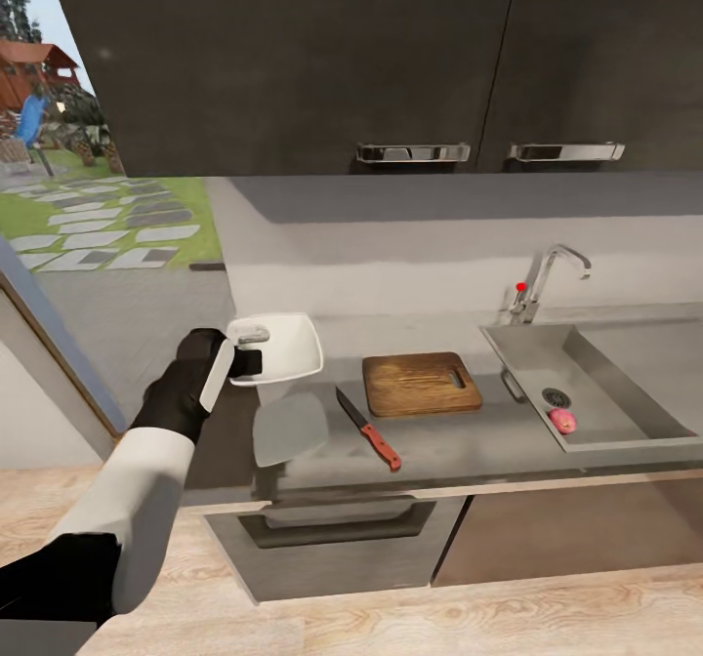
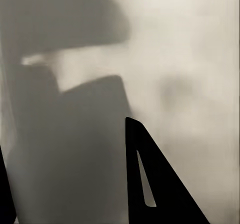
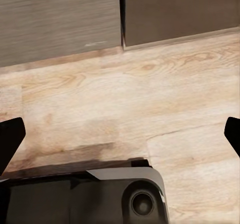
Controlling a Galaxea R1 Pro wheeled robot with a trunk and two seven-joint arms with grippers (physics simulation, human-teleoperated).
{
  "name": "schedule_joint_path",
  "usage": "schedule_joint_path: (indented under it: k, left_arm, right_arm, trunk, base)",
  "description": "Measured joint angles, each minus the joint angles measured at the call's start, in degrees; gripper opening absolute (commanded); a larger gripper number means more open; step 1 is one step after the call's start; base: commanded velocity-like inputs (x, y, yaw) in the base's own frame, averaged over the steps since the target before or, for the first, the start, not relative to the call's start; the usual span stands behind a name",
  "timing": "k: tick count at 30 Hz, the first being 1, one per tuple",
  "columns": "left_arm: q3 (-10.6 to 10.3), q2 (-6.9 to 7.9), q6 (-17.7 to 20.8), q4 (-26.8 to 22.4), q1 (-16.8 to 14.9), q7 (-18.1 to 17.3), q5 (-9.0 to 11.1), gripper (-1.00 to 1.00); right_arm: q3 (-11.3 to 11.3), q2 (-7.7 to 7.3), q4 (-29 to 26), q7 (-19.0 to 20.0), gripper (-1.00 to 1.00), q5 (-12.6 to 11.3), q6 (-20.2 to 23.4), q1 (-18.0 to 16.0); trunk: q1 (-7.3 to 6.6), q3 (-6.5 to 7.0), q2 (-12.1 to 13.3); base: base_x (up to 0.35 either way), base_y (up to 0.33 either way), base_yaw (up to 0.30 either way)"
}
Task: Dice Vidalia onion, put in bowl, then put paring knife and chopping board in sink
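While the left gripper (image 1: 246,358) holds the white shallow squarish bowl (image 1: 283,347) by its near-left rim, lifted clear above the glossy grey surface (image 1: 459,446) with its pale reflection below, the step in hand looks like repositioning the bowl. The jaws are clenched on that rim. To do it well, keep the bowl level and lower it straight down until its base meets the surface before letting go; a one-sided rim hold lets a shallow dish tip. A good spot would be just beside the rectangular brown wooden chopping board (image 1: 421,383), yet apart from the small red-handled paring knife (image 1: 369,430) lying in front of the board.

The pinkish Vidalia onion (image 1: 561,421) sits in the grey steel sink (image 1: 625,383), next to the round drain, not yet fetched. The right gripper (image 3: 120,134) hangs over the wooden floor (image 3: 150,94), its jaws spread wide with nothing between them.
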Motion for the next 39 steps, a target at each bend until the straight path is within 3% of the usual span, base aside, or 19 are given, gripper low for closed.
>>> schedule_joint_path:
  k: [14, 25, 39]
  left_arm:
    - [0.0, 0.13, -0.08, 4.23, 0.22, -0.05, -0.09, -1.0]
    - [0.0, 0.15, -0.1, 4.35, 1.2, -0.06, -0.1, -1.0]
    - [0.0, 0.06, -0.09, 4.53, 1.57, -0.06, -0.07, -1.0]
  right_arm:
    - [0.03, -0.09, 0.28, 0.14, 1.0, 0.01, -0.07, 0.0]
    - [0.04, -0.1, 0.29, 0.15, 1.0, 0.01, -0.15, 0.0]
    - [0.0, -0.02, 0.29, 0.14, 1.0, -0.03, -0.24, 0.0]
  trunk:
    - [0.0, 0.0, 0.0]
    - [-0.01, 0.0, -0.01]
    - [0.0, -0.01, -0.01]
  base:
    - [0.0, 0.0, 0.0]
    - [0.007, 0.01, 0.0]
    - [0.061, 0.136, 0.0]
